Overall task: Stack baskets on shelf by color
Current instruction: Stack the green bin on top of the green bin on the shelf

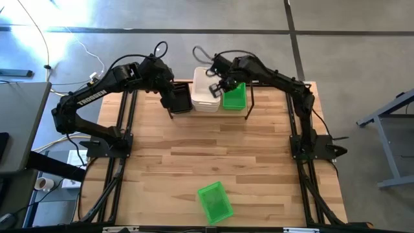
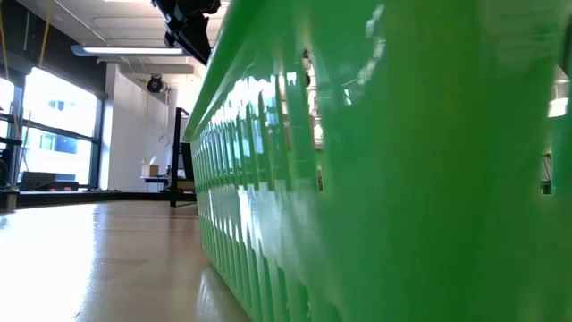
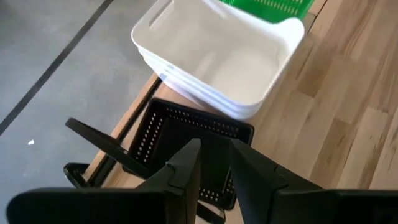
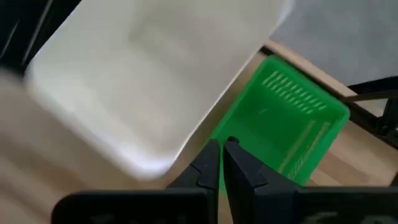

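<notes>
Low view — green basket (image 2: 384,179) hides the shelf, right gripper.

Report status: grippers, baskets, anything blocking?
Right gripper shut, empty, above green basket on shelf. Left gripper over black baskets, beside white stack. Loose green basket at near edge. No obstruction.

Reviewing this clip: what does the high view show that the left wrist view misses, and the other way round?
Only the high view shows a loose green basket lying near the table's front edge, the right gripper above the white and green baskets, and both arms whole.

Only the left wrist view shows the white stack as several nested baskets, the black basket's perforated wall, and the left gripper close above that black basket with a narrow gap between its fingers.

Both show black, white and green baskets side by side at the table's far edge.
</notes>
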You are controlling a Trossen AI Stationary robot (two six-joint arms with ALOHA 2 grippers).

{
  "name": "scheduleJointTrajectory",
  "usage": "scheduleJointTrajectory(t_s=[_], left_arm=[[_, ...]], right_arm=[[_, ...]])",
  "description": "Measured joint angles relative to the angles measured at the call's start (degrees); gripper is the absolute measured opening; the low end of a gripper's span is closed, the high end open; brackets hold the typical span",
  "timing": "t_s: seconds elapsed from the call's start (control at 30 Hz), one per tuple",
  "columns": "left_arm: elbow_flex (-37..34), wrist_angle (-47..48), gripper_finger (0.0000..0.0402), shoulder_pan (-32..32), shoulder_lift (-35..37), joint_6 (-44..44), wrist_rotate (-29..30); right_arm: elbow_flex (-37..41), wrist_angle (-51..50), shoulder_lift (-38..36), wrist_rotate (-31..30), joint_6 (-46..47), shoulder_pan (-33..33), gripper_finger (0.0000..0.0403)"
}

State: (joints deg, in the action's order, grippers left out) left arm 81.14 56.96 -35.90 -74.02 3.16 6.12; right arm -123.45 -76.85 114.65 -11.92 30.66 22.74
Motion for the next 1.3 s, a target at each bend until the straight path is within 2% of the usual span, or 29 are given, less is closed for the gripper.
scheduleJointTrajectory(t_s=[0.37, 0.53, 0.73, 0.83, 1.03, 1.3], left_arm=[[0.0, 7.46, 0.0076, 4.39, 0.0, -0.03, -0.95], [0.0, 8.55, 0.0076, 6.67, 0.0, -0.5, -0.8], [0.0, 8.87, 0.0076, 8.32, 0.0, -0.59, -0.8], [0.0, 9.1, 0.0076, 9.31, 0.0, -1.03, -0.81], [0.0, 9.76, 0.0076, 11.44, 0.0, -1.49, -0.99], [0.0, 11.27, 0.0076, 14.26, 0.0, -5.12, -1.0]], right_arm=[[-0.2, -8.04, 0.06, 3.93, -2.68, -17.18, 0.0], [-0.2, -8.22, 0.02, 9.8, -2.72, -24.1, 0.0], [-0.2, -7.91, 0.02, 21.52, -4.73, -31.52, 0.0], [-0.2, -6.04, 0.02, 25.52, -6.96, -35.41, 0.0], [-0.2, -4.19, 0.03, 25.86, -8.76, -42.12, 0.0], [-0.18, 0.72, 1.34, 21.2, -6.8, -48.92, 0.0007]])
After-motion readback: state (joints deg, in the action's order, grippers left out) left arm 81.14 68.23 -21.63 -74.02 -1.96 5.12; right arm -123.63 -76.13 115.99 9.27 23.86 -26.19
